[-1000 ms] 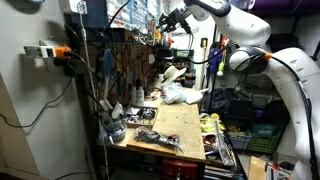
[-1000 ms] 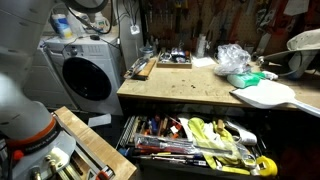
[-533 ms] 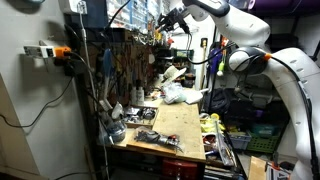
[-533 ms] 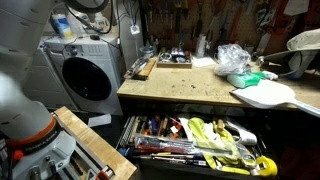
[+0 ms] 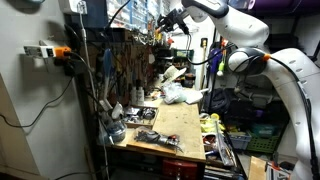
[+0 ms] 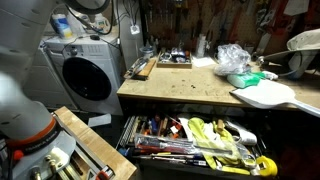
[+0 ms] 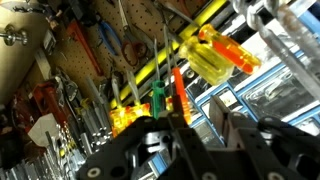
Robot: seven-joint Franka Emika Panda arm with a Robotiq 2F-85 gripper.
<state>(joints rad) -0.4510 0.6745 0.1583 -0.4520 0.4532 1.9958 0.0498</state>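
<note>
My gripper is raised high above the workbench, up against the tool wall. In the wrist view the gripper points at a rack of hanging screwdrivers. Its jaws stand partly apart, and only the blue storage bins show through the gap. An orange screwdriver hangs just above the left finger, and a green-handled one is beside it. A large screwdriver with a clear yellow and orange handle hangs higher up. Nothing looks gripped. The gripper is out of sight in an exterior view that looks across the bench.
A wooden workbench carries a crumpled plastic bag and small parts. An open drawer below holds several hand tools. A washing machine stands beside the bench. The pegboard is crowded with tools.
No movement of the arm or the objects shows between the earlier frames and now.
</note>
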